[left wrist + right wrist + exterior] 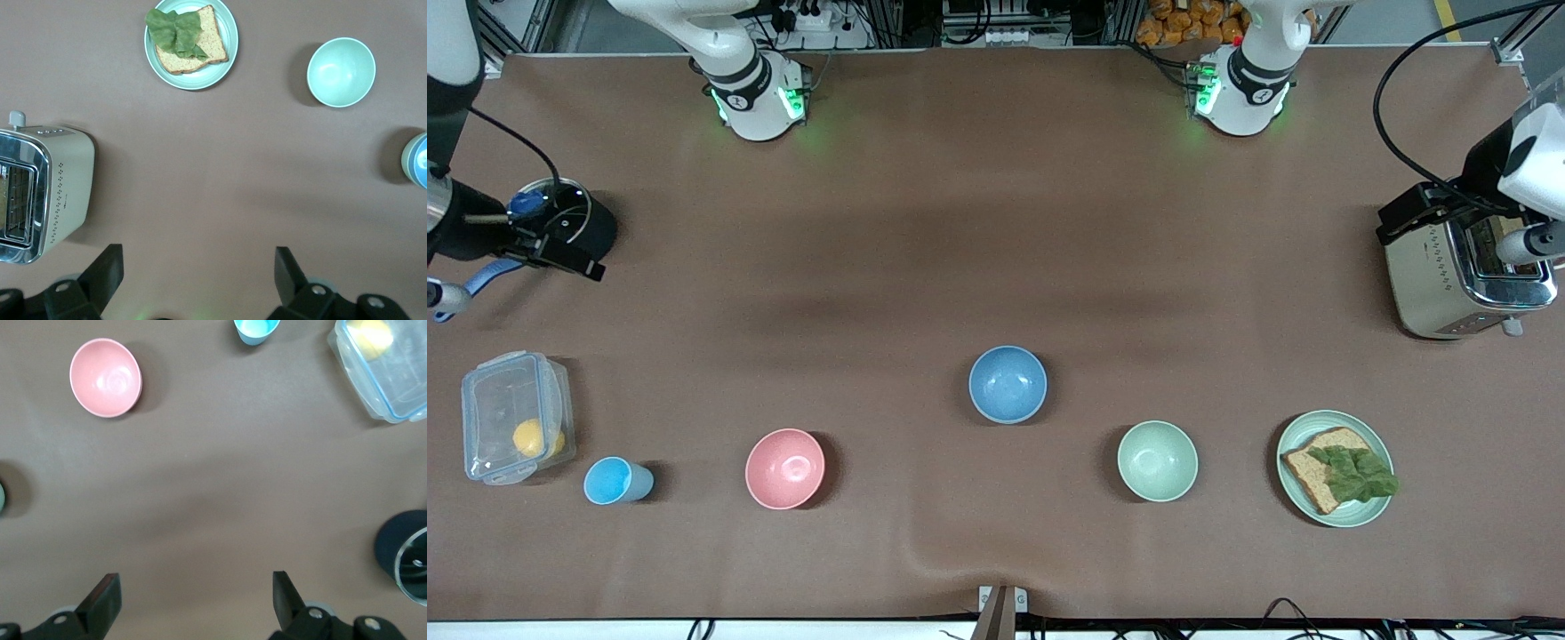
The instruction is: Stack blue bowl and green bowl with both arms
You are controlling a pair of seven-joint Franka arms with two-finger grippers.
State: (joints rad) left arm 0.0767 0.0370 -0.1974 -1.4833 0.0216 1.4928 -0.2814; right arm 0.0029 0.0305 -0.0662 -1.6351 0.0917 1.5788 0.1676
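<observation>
Spreading across the whole front view, the brown-covered table (996, 222) carries a steel toaster (1463, 276) at the left arm's end and a black pot (574, 227) at the right arm's. The round matte blue bowl (1008, 384) sits mid-frame. The round pale green bowl (1157, 460) sits lower in the frame, toward the left arm's end. Both stand mouth up and apart, seemingly one for each arm. The left gripper (198, 280) hangs by the toaster and the right gripper (193, 603) by the pot, both spread wide and holding nothing
</observation>
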